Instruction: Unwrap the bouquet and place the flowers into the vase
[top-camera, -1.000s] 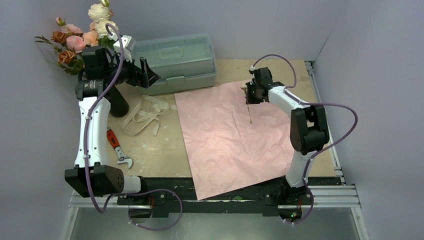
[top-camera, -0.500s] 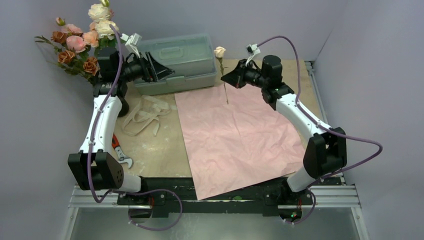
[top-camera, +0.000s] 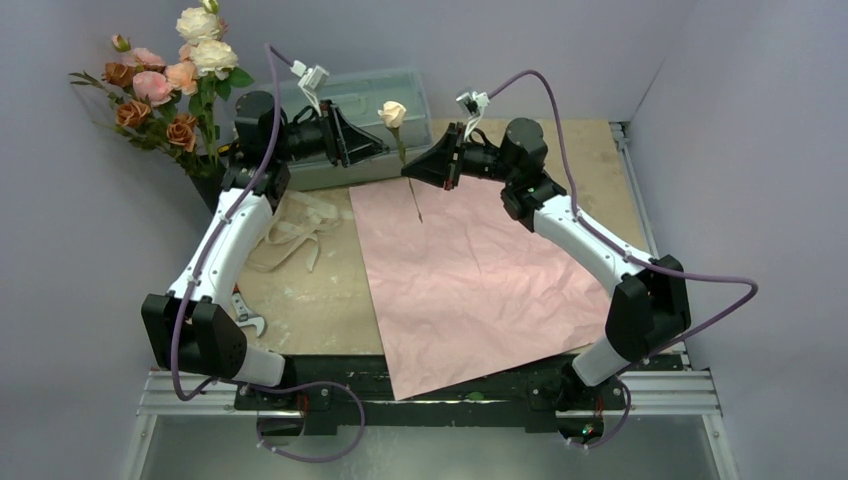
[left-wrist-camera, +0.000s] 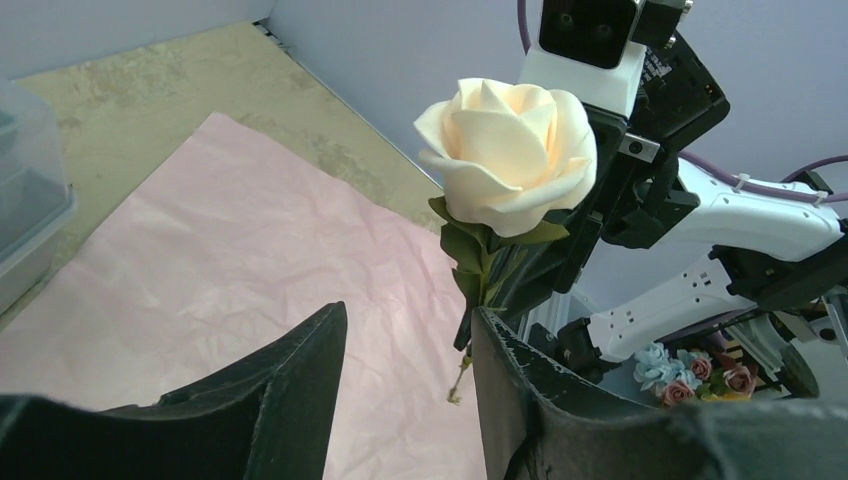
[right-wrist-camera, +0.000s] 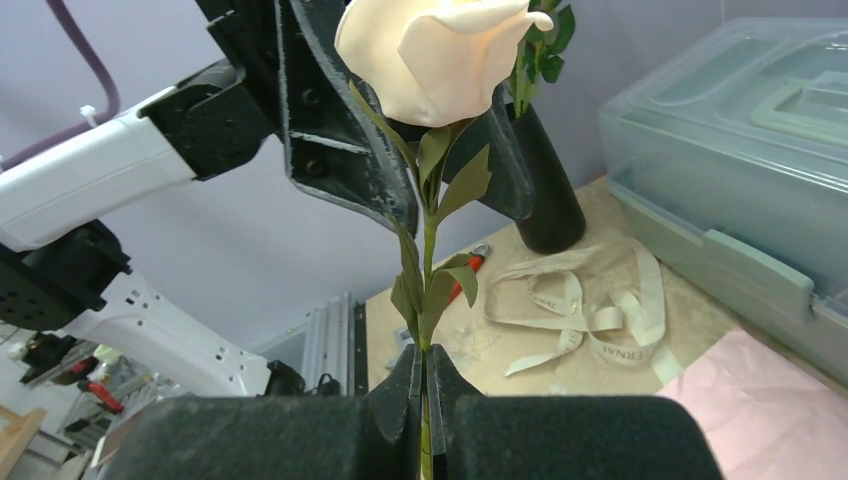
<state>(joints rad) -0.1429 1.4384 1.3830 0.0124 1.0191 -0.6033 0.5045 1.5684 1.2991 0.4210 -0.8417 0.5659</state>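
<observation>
Though most flowers fill the vase, right fingers pinch a last rose just in front of the spread left fingers.

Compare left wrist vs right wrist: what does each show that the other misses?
Left wrist only: the right arm with its white links, and a small cluster of blue and pink flowers low behind it.
Right wrist only: the black vase, the beige ribbon, the left arm, and the right gripper visibly shut on the stem.
Both: the cream rose, the left gripper with jaws apart, the pink paper and part of the pale green toolbox.
</observation>
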